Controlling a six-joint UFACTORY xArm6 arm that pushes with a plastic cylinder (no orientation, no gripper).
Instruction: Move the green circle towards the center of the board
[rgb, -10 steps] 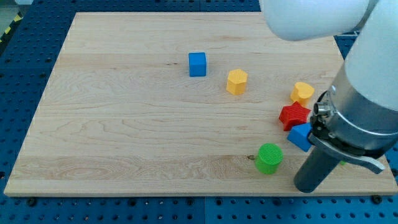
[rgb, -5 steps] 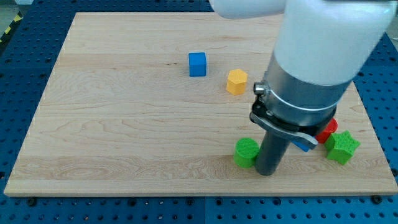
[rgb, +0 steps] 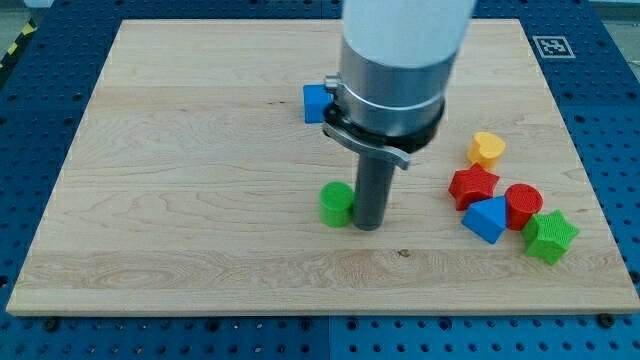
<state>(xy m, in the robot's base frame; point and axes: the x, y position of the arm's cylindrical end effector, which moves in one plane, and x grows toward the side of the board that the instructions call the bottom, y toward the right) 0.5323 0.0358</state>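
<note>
Camera view: pressing my tip (rgb: 368, 226), gripperless and holding nothing, against small green plastic circle (rgb: 337, 204), nearing wooden board (rgb: 180, 200) centre, short push remaining.

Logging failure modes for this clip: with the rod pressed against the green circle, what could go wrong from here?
1. My tip touches the green circular block on its right side, so pushing on could carry it left past the centre of the wooden board.
2. The round block could roll off the tip to the view's top or bottom.
3. The arm hides the right edge of the blue cube and anything behind it, so an unseen block could be knocked.
</note>
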